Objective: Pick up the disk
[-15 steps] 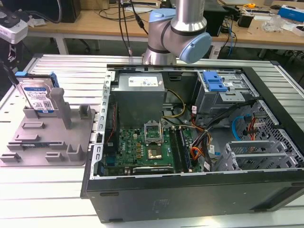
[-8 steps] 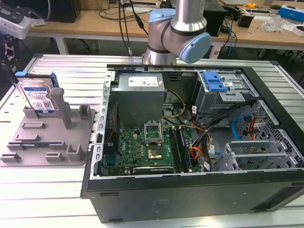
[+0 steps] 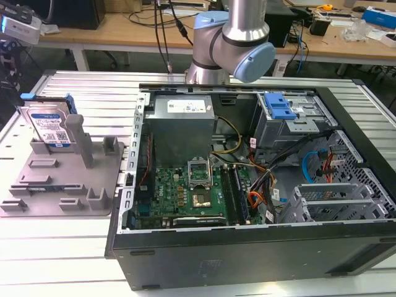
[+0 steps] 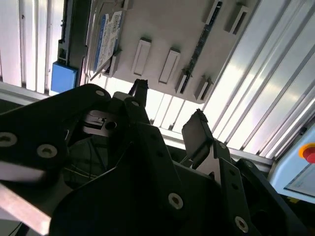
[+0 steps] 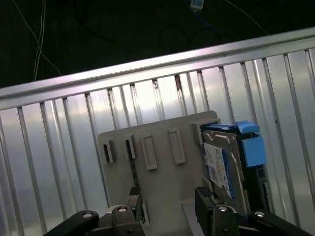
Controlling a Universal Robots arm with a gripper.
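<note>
The disk (image 3: 49, 127) is a silver hard drive with a blue-and-white label and blue side rails. It stands upright on edge in a slot of the grey moulded tray (image 3: 62, 185), at the exterior view's left. In both wrist views my gripper (image 5: 169, 196) (image 4: 167, 105) hovers above the tray (image 5: 157, 167) (image 4: 162, 29), open, with nothing between its two dark fingers. The disk (image 5: 221, 162) (image 4: 106, 39) sits off to one side of the fingers, apart from them.
An open computer case (image 3: 247, 161) with a motherboard, cables and a blue drive-bay bracket (image 3: 278, 105) lies at the exterior view's right. The ribbed metal table (image 3: 74, 86) carries tray and case. My arm's base (image 3: 210, 37) stands behind the case. The tray has upright posts (image 3: 80, 139).
</note>
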